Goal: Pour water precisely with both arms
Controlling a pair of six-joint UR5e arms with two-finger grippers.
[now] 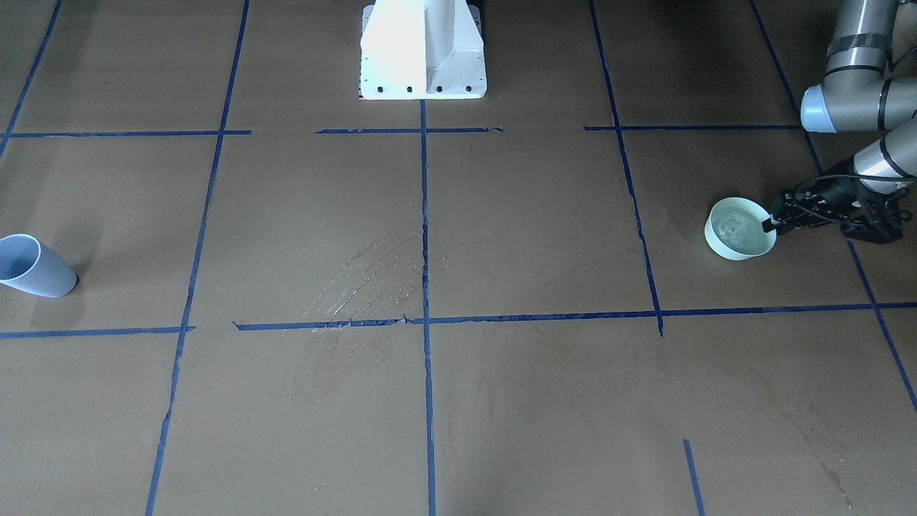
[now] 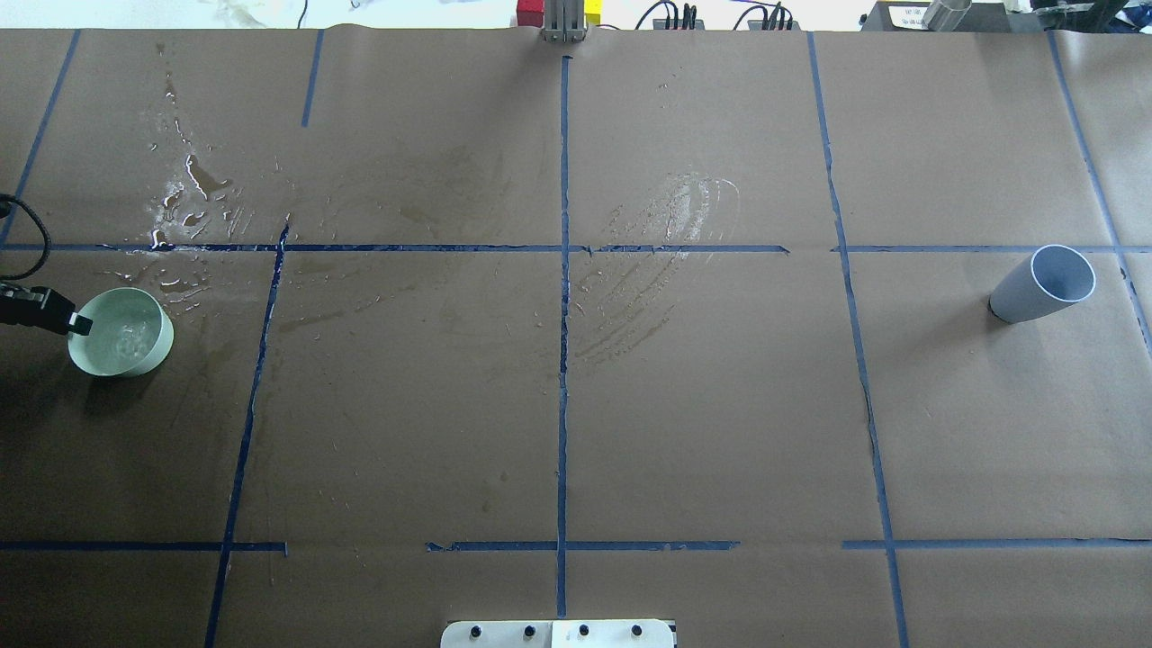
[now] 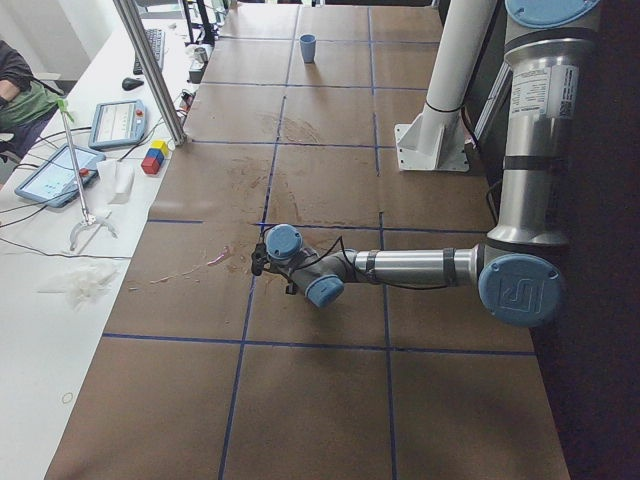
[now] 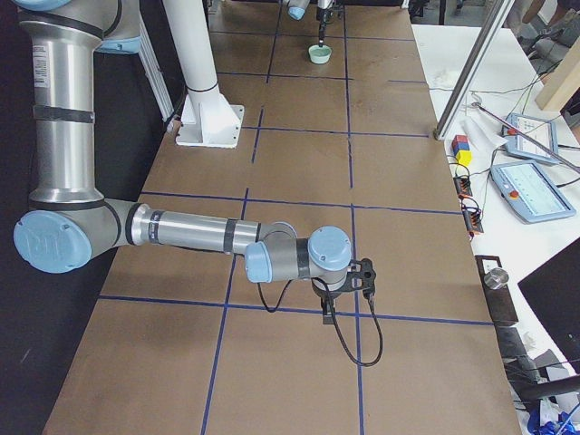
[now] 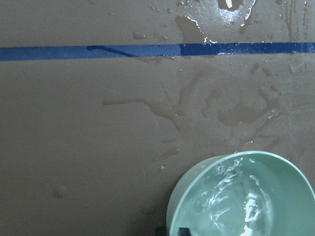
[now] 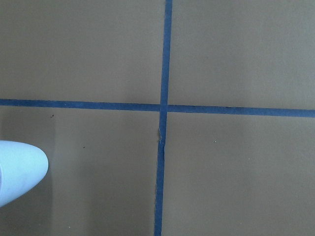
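Note:
A pale green bowl (image 2: 121, 333) (image 1: 740, 229) holding rippling water (image 5: 236, 201) stands on the brown paper at the table's far left end. My left gripper (image 2: 76, 322) (image 1: 770, 222) reaches down at the table's end and is opening at the bowl's rim. A pale blue cup (image 2: 1044, 283) (image 1: 32, 266) stands by itself at the opposite end, its mouth facing the cameras. My right gripper (image 4: 349, 290) hangs low over the paper beyond the cup and shows only in the exterior right view, wide open. The cup's edge (image 6: 19, 172) shows in the right wrist view.
Puddles (image 2: 189, 198) lie on the paper just beyond the bowl, and a dried smear (image 2: 657, 243) marks the middle. The white pedestal (image 1: 423, 50) stands at the robot's side. A side bench with tablets (image 3: 55, 175) and coloured blocks (image 3: 155, 157) runs along the far edge.

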